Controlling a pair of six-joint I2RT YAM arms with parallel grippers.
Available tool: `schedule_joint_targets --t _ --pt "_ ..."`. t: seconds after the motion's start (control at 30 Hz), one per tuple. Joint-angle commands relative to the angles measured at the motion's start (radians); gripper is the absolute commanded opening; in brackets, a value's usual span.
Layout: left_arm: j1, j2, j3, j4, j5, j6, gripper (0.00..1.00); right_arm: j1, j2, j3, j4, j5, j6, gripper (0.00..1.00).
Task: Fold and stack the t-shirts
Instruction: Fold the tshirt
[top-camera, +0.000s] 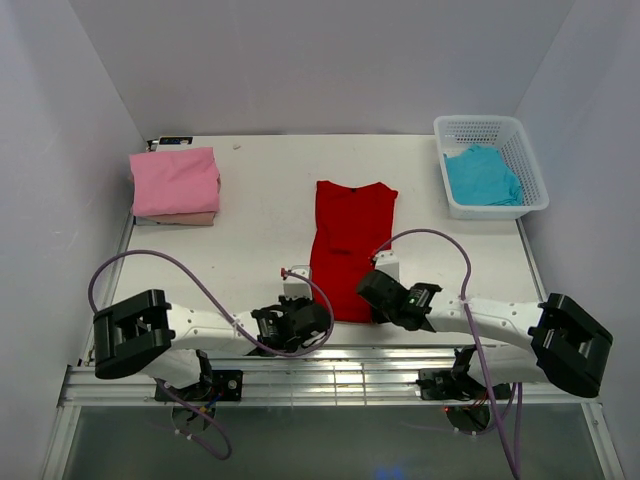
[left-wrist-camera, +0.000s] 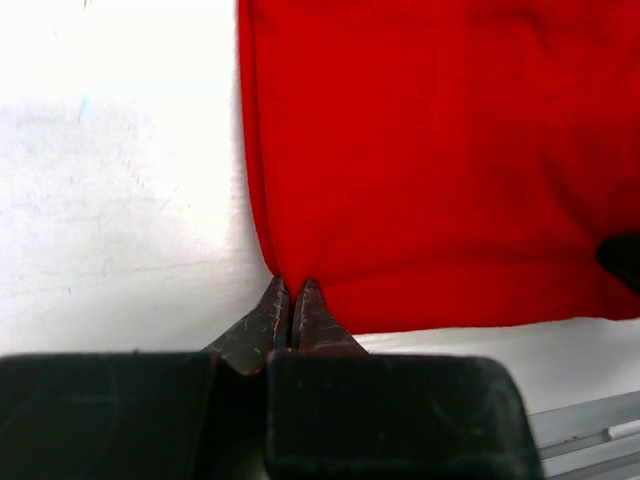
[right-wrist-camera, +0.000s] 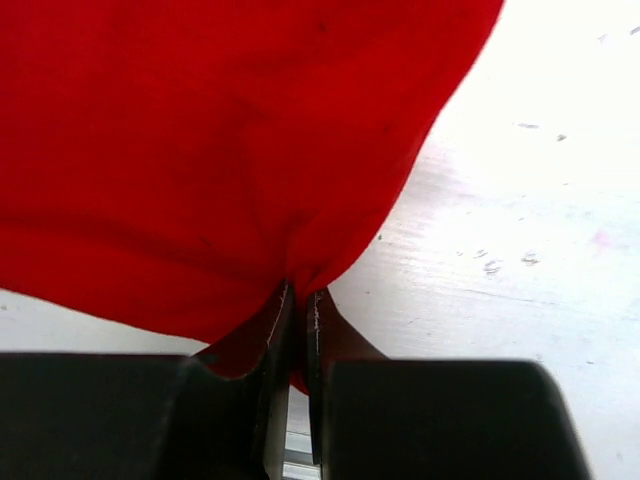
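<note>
Your red shirt (top-camera: 350, 245) lies long and narrow in the middle of the worktop (top-camera: 260, 200), collar toward the far edge, hem toward the near edge. The left end effector (left-wrist-camera: 290, 310) is clenched on the hem's left corner. The right end effector (right-wrist-camera: 298, 312) is clenched on a pinch of hem at the right side, with cloth bunching into its tips.

At the far left corner a folded pink shirt (top-camera: 175, 180) sits on a beige shirt (top-camera: 190, 218), well apart from the red one. At the far right corner a white basket (top-camera: 530, 165) holds a crumpled turquoise shirt (top-camera: 482, 176). The right arm's purple cable (top-camera: 440, 236) arcs over the worktop just beside the red shirt's right edge.

The beige shirt shows only as a thin edge. From above, both end effectors cover the hem corners, and the wrist views cut off the collar end. A dark blur at the right edge of the left wrist view is too unclear to name
</note>
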Motion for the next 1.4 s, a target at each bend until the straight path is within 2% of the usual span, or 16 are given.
schedule_joint_targets --t 0.0,0.37,0.67,0.83,1.1,1.37 --pt "0.011 -0.061 0.077 -0.058 -0.069 0.124 0.00 0.001 0.025 0.122 -0.084 0.152 -0.007 0.08" --pt "0.190 -0.007 0.126 0.206 -0.002 0.392 0.00 -0.064 0.192 0.325 -0.095 0.267 -0.095 0.08" --pt "0.310 0.077 0.241 0.341 0.097 0.543 0.00 -0.187 0.221 0.414 -0.052 0.275 -0.210 0.08" --pt "0.321 0.109 0.291 0.355 0.130 0.584 0.00 -0.215 0.229 0.466 -0.035 0.247 -0.261 0.08" --pt "0.319 -0.004 0.153 0.378 0.131 0.518 0.00 -0.213 0.180 0.380 0.023 0.207 -0.262 0.08" --pt "0.321 0.014 0.207 0.418 0.101 0.599 0.00 -0.216 0.211 0.440 0.031 0.270 -0.276 0.08"
